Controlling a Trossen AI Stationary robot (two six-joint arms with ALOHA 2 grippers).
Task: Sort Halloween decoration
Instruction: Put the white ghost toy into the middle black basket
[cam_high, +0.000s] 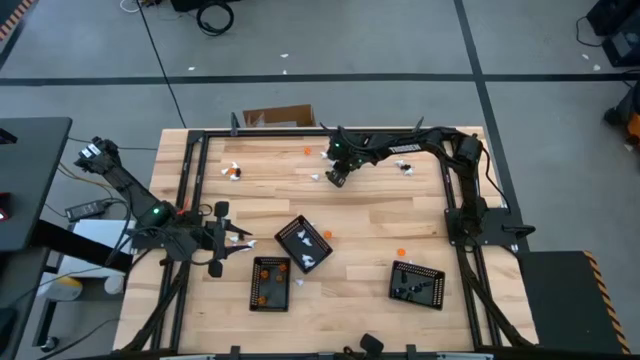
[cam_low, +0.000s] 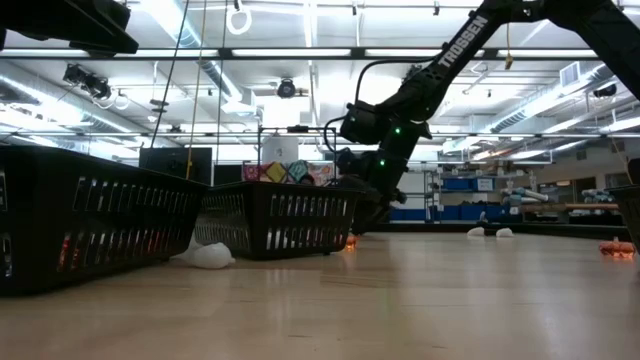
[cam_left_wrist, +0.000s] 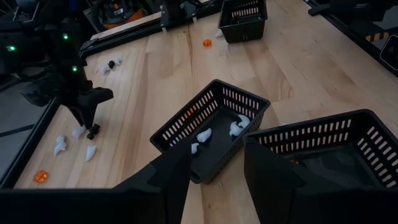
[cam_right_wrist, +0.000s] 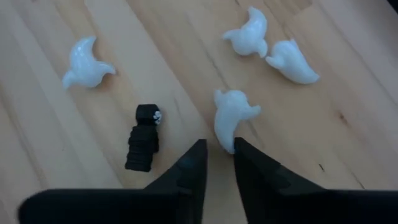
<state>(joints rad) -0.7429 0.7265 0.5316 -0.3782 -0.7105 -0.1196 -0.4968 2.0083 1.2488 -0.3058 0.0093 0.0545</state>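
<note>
Small Halloween pieces lie on the wooden table. In the right wrist view, several white ghosts (cam_right_wrist: 87, 62) and a black figure (cam_right_wrist: 144, 138) lie flat near the far edge. My right gripper (cam_right_wrist: 217, 148) points steeply down there, its fingers closed in on the nearest white ghost (cam_right_wrist: 231, 115). My left gripper (cam_left_wrist: 217, 174) hangs open above the table's near left, over the trays, with nothing between its fingers. A black tray (cam_high: 303, 243) holds white pieces, a second tray (cam_high: 270, 283) holds orange ones, and a third tray (cam_high: 417, 284) stands at the near right. My right gripper has the white ghost's thin tail end (cam_right_wrist: 226, 142) between its two fingertips, coming from above at a slant. The ghost lies flat on the table, its rounded head pointing away from the fingers. Only the tail tip sits in the narrow gap.
Loose pieces lie at the far left (cam_high: 232, 170), far right (cam_high: 405, 167) and mid right, where an orange one (cam_high: 401, 252) sits. Another orange piece (cam_high: 307, 151) lies by the far edge. A black frame (cam_high: 190, 180) rims the table.
</note>
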